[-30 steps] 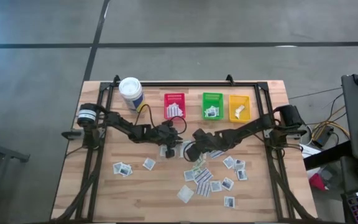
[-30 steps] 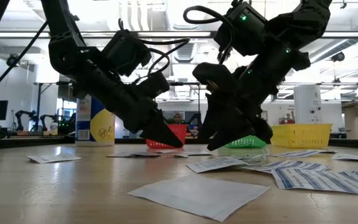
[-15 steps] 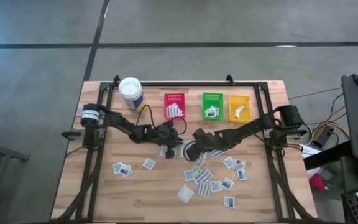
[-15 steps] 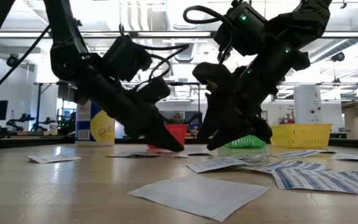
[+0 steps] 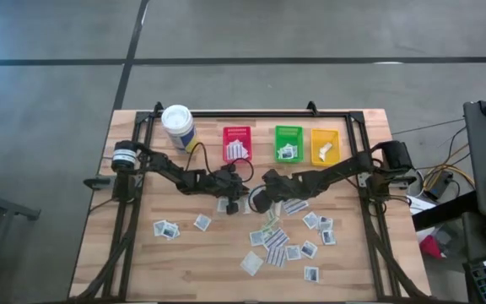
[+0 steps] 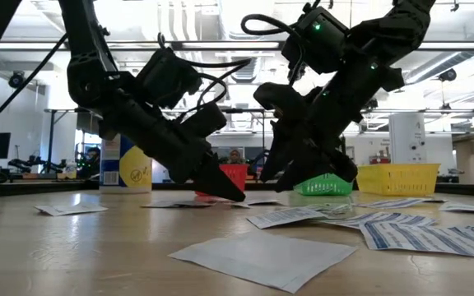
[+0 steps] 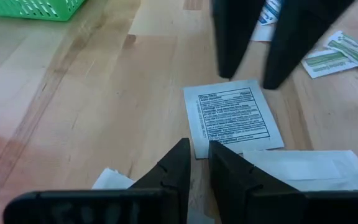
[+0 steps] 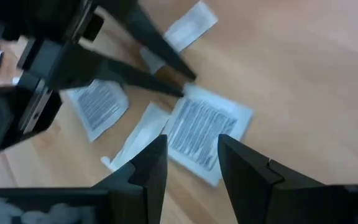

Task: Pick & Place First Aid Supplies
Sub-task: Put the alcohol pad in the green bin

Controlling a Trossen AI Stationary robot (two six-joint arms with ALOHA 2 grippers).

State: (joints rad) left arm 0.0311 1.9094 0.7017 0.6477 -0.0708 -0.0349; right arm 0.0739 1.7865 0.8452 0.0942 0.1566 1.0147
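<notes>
Table of pale wood, carrying red bin, green bin, yellow bin and canister along far edge. Mid-table, left gripper, fingers nearly together, tips at printed packet; right gripper spread above it. More packets scattered nearer.

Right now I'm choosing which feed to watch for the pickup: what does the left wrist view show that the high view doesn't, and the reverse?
The left wrist view: printed text lines on the packet ahead of the left gripper, whose fingers stand a narrow gap apart, and the right gripper's open fingers just above that packet's far edge.

The high view: the yellow bin, white canister and the scattered packets toward the table's front.

Both: the two grippers meeting mid-table and the red and green bins.
</notes>
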